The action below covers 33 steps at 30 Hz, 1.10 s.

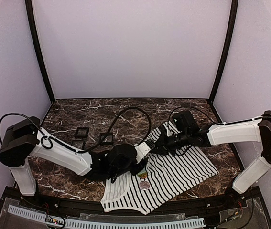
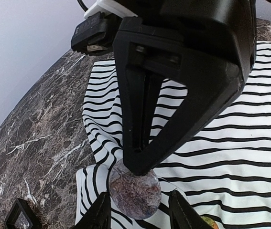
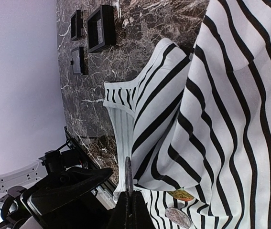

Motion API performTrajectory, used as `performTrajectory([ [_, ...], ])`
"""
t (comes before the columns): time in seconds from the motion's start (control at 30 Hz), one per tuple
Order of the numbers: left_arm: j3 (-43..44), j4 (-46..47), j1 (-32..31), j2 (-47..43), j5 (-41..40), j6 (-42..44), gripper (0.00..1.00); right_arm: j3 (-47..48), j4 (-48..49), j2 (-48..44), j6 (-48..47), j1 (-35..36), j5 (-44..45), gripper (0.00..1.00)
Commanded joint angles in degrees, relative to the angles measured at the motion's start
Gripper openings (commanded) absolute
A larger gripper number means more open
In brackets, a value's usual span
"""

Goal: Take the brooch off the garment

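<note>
Dark marble table | we see the brooch on the striped garment, near its back-left edge, not removed | left gripper spread on both sides of it | right gripper closed, tip at the garment | grasp and pulling remain

Soft striped cloth garment lies on glossy marble-look table; the brooch looks glassy.

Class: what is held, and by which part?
Left gripper straddles the brooch, unclamped. Right gripper, shut, tips at the garment beside it; a hold cannot be told.
</note>
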Motion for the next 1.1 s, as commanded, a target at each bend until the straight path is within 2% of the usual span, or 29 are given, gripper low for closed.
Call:
performTrajectory([
  [0.0,2.3,-0.3,-0.2,1.0,-1.0,1.5,0.42,1.4,0.5,-0.6,0.4,0.5,-0.3,0.00],
  [0.33,3.9,-2.2,-1.0,2.7,-4.9,2.7,0.09,1.5,0.5,-0.4,0.0,0.6,-0.5,0.00],
  [0.37,4.1,-2.4,-1.0,2.7,-5.4,2.7,0.07,1.5,0.4,-0.4,-0.1,0.6,-0.4,0.01],
  [0.4,4.0,-2.7,-1.1,2.5,-5.7,2.6,0.03,1.5,0.2,-0.5,-0.1,0.6,-0.1,0.08],
  [0.47,3.8,-2.9,-1.2,2.2,-6.2,2.3,0.01,1.4,-0.1,-1.1,-0.3,0.5,1.2,0.21],
  [0.73,-0.6,-4.2,-1.1,-3.6,-3.0,-5.6,0.01,0.5,-4.7,-6.8,-4.6,0.0,9.3,0.50],
  [0.87,-2.6,-6.4,0.5,-7.7,5.7,-12.1,0.01,-4.0,0.0,-10.1,-7.6,-0.3,10.2,0.56],
  [1.07,-6.1,-5.1,4.9,-12.6,22.4,-20.7,0.01,-11.4,12.4,-16.5,-18.4,-0.1,6.5,0.59],
])
